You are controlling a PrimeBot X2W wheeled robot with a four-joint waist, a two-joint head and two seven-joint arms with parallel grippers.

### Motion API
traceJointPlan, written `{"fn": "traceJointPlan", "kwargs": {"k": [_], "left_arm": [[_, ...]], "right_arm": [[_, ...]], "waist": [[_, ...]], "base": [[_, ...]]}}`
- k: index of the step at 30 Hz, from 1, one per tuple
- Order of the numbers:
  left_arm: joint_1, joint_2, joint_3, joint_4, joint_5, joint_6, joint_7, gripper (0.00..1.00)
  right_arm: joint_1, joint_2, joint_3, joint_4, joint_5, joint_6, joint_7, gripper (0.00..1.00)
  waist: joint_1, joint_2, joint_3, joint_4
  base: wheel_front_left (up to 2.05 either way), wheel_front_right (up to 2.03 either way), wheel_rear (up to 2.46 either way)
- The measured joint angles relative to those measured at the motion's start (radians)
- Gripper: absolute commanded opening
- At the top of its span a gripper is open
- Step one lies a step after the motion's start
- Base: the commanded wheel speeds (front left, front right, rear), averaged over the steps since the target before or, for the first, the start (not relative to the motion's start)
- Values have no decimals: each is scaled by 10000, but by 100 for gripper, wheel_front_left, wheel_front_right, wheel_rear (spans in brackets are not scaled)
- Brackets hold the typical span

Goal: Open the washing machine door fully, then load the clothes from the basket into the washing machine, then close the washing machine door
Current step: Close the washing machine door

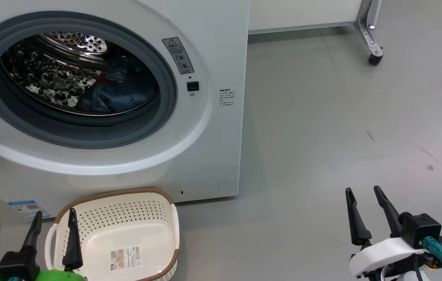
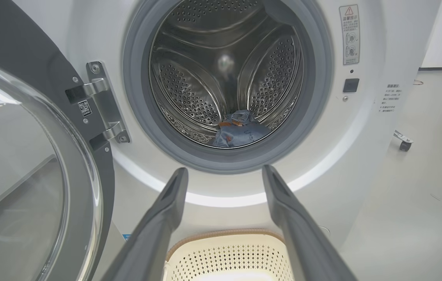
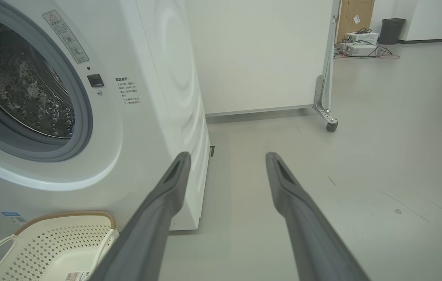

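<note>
now the left claw (image 1: 55,212) stands released, its two dark fingers spread wide and gripping nothing. just under and ahead of its fingertips sits the basket (image 1: 127,234), its cream bottom in plain sight with a label (image 1: 126,258) stuck there. ahead of this claw and above the basket rises the washing machine (image 1: 205,128), its mouth uncovered, a grey rubber seal (image 2: 137,101) ringing the steel drum (image 2: 189,89). the clothes (image 2: 238,132) lie low in the drum as a blue bundle with an orange-brown patch. they are well beyond the left claw's fingertips and, in the left wrist view, in line with the gap between them. to the left of this claw the washing machine door (image 2: 18,164) stands swung out on its metal hinge (image 2: 105,103), the clear glass bowl close beside the claw inside its dark ring. a blue sticker (image 1: 25,208) shows low on the machine's front, just left of the claw's outer fingertip.

the right claw (image 1: 362,190) is likewise released, fingers apart and holding nothing, poised over the grey floor (image 1: 341,117). the machine and the basket lie well off to its left. far ahead of it and slightly right, a castor (image 1: 375,58) sits under a metal leg.
</note>
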Motion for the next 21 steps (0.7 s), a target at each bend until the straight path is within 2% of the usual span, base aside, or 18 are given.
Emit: {"fn": "traceJointPlan", "kwargs": {"k": [21], "left_arm": [[-40, -29, 238, -119, 12, -4, 0, 100]], "right_arm": [[-2, 69, -63, -54, 29, 2, 0, 100]], "waist": [[0, 0, 173, 80]], "base": [[-96, 96, 0]]}}
